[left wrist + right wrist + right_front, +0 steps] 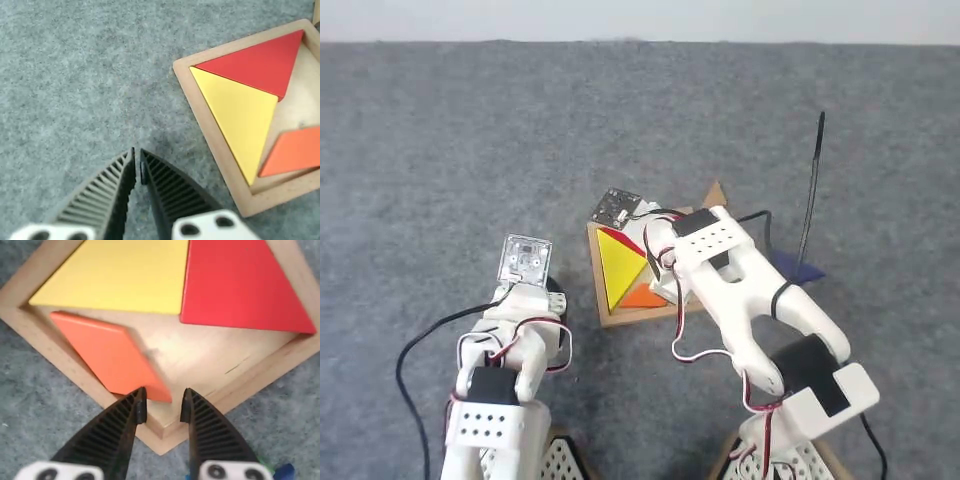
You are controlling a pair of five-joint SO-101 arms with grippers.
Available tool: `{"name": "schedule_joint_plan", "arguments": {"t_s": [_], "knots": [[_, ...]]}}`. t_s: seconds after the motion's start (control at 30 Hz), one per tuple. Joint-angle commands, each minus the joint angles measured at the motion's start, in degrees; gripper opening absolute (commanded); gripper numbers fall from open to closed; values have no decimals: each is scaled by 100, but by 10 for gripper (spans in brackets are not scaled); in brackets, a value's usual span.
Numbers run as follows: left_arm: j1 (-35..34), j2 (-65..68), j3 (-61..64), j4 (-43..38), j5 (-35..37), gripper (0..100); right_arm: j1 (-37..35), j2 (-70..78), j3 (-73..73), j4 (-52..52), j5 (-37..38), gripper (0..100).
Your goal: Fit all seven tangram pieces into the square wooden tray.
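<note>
Right hand [163, 396] narrowly parted, empty, over tray [235, 401] corner | orange piece [112, 355] lies inside, just ahead of its tips; I judge this arm nearer | left hand [137, 156] closed, over surface beside tray.

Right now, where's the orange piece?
In the high view, the orange piece lies inside the wooden tray, along the side nearest the arms, next to the yellow triangle; the right gripper hovers at its corner.
</note>
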Motion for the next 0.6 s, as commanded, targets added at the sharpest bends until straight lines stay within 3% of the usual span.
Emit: {"name": "schedule_joint_plan", "arguments": {"t_s": [0.0, 0.2, 0.57], "knots": [[-18, -79, -48, 26, 35, 15, -391, -321, -44, -48, -70, 119], [-18, -79, -48, 26, 35, 15, -426, -321, -97, -136, -343, 119], [-18, -79, -48, 26, 35, 15, 462, -945, -123, -110, -651, 116]]}}
